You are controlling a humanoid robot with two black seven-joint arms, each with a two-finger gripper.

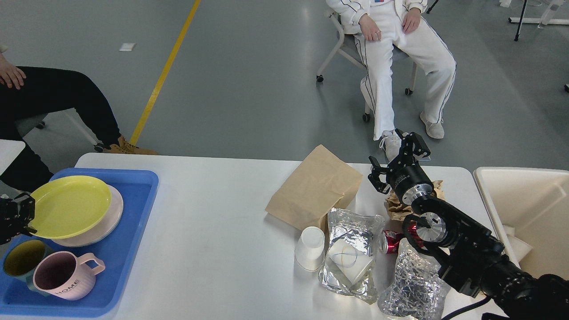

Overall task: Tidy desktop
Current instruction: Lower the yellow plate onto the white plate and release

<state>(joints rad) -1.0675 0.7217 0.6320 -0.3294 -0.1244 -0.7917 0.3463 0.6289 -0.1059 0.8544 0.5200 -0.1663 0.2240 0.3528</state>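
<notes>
Counter (213,231) is the white top filling the lower frame, long axis running left-right in front of me. Rubbish sits clustered on its right half: brown paper bag (314,186), tipped paper cup (310,249), two foil pouches (351,253) (411,280), a red can (392,242) between them, crumpled brown paper (398,206) behind. My right tool (393,162) hangs over that crumpled paper, fingers spread, holding nothing; trash lies just below and toward me from it. Beige bin (489,195) is at the counter's right end, near this arm. Blue tray (133,213) with yellow plate (69,205) and mugs (66,275) is far left; my left tool (15,215) is at that edge, can't tell its state. Right arm is clearly nearer the trash and bin, so likely it picks next.
</notes>
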